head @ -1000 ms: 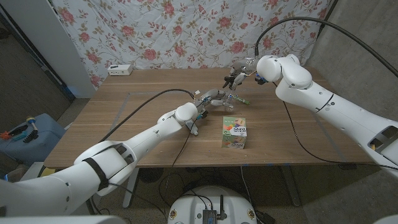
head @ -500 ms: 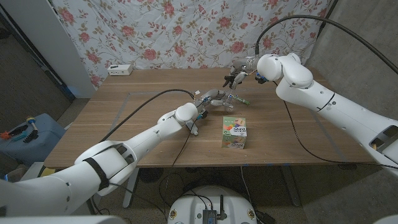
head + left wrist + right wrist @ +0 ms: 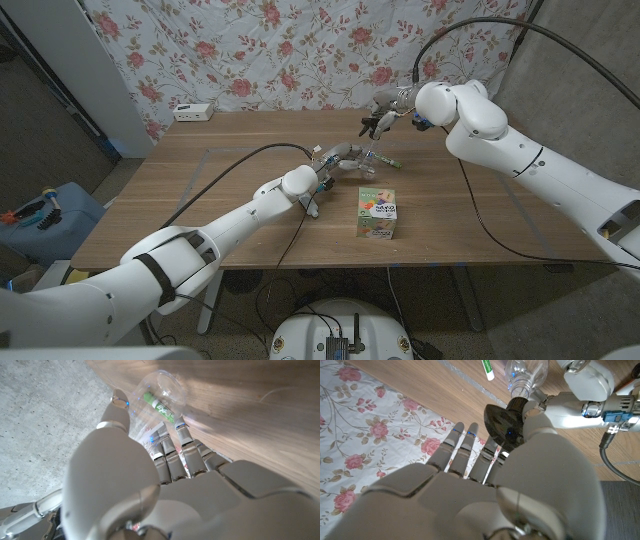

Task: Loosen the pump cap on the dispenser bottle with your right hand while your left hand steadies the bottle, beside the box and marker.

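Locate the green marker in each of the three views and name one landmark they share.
Head view: green marker lies just right of the left hand.
Left wrist view: seen through the clear bottle.
Right wrist view: its tip beside the bottle.
Shared landmark: the bottle.

Both arms reach toward mid-surface: the left robot hand (image 3: 343, 155) has its fingers wrapped round what it grips, and the right robot hand (image 3: 384, 118) hangs above it, fingers curled.

A clear bottle (image 3: 367, 160), black pump cap (image 3: 506, 424), green-and-white marker (image 3: 386, 160), multicoloured box (image 3: 378, 212) and brown wood-grain counter (image 3: 200, 200) are shown.
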You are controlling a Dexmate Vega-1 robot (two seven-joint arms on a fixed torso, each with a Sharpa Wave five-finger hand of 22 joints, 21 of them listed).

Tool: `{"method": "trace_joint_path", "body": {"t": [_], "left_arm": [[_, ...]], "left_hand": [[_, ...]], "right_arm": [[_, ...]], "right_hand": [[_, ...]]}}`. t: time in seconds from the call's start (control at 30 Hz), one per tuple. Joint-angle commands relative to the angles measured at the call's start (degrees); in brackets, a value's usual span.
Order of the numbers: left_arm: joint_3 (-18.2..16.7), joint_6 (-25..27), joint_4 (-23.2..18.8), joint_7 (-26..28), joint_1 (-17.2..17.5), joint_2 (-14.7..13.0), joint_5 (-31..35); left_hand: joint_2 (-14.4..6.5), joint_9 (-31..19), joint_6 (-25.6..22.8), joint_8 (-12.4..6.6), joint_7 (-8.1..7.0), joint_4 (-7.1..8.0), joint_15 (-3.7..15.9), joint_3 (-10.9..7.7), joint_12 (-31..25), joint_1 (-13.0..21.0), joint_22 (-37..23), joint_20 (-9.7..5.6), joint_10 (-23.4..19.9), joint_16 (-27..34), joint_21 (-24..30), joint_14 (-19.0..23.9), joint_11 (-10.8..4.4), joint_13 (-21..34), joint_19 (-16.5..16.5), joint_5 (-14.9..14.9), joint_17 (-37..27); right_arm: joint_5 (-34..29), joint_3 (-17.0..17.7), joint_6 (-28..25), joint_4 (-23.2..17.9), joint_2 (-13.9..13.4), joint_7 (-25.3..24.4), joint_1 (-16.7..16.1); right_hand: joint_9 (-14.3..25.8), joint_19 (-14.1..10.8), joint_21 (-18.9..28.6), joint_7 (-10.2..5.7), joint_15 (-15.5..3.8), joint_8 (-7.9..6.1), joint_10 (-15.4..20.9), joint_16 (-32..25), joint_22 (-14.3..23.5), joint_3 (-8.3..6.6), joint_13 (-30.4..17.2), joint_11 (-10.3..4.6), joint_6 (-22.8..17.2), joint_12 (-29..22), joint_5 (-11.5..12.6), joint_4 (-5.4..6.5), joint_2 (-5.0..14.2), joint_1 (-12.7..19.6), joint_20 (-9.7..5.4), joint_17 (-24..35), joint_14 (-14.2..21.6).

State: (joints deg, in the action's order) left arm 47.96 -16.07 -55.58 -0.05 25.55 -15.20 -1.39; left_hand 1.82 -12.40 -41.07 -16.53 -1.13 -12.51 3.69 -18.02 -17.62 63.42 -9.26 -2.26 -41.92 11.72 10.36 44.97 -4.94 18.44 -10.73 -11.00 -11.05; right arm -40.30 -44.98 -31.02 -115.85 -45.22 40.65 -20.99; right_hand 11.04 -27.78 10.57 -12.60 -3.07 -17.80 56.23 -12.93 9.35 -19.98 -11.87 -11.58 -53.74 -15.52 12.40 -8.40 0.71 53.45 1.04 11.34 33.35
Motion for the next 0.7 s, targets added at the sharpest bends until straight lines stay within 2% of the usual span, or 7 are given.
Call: {"method": "trace_joint_path", "body": {"t": [0.03,0.7], "left_arm": [[-0.20,-0.27,-0.11,0.47,0.28,-0.15,0.13],[-0.40,-1.30,1.47,0.79,-0.35,-0.09,0.26]], "left_hand": [[-7.44,-0.24,-4.70,-0.41,-1.50,3.60,5.43,-3.90,-0.28,-4.98,-0.12,-3.74,-3.58,0.14,0.02,0.86,-3.05,12.82,-0.26,-0.36,-0.23],[-7.38,-0.26,-4.80,-0.39,-1.46,3.57,5.43,-3.93,-0.20,-4.97,-0.13,-3.68,-3.60,0.08,0.02,0.77,-3.14,12.82,-0.21,-0.35,-0.22]], "right_arm": [[0.52,0.73,-1.05,-1.59,-0.35,1.19,0.52],[0.49,1.72,-2.81,-3.68,-1.17,2.64,1.99]], "right_hand": [[0.32,-0.25,0.05,0.01,-9.37,-0.13,1.18,0.08,0.13,-0.17,-0.10,-0.49,-0.78,-0.07,-0.16,-0.20,0.36,0.52,0.51,0.13,0.58],[0.33,0.00,-0.05,0.01,-9.35,0.21,1.43,0.38,0.13,-0.19,-0.11,-0.47,-0.89,0.30,-0.28,-0.39,0.32,0.91,0.75,0.08,0.48]]}}
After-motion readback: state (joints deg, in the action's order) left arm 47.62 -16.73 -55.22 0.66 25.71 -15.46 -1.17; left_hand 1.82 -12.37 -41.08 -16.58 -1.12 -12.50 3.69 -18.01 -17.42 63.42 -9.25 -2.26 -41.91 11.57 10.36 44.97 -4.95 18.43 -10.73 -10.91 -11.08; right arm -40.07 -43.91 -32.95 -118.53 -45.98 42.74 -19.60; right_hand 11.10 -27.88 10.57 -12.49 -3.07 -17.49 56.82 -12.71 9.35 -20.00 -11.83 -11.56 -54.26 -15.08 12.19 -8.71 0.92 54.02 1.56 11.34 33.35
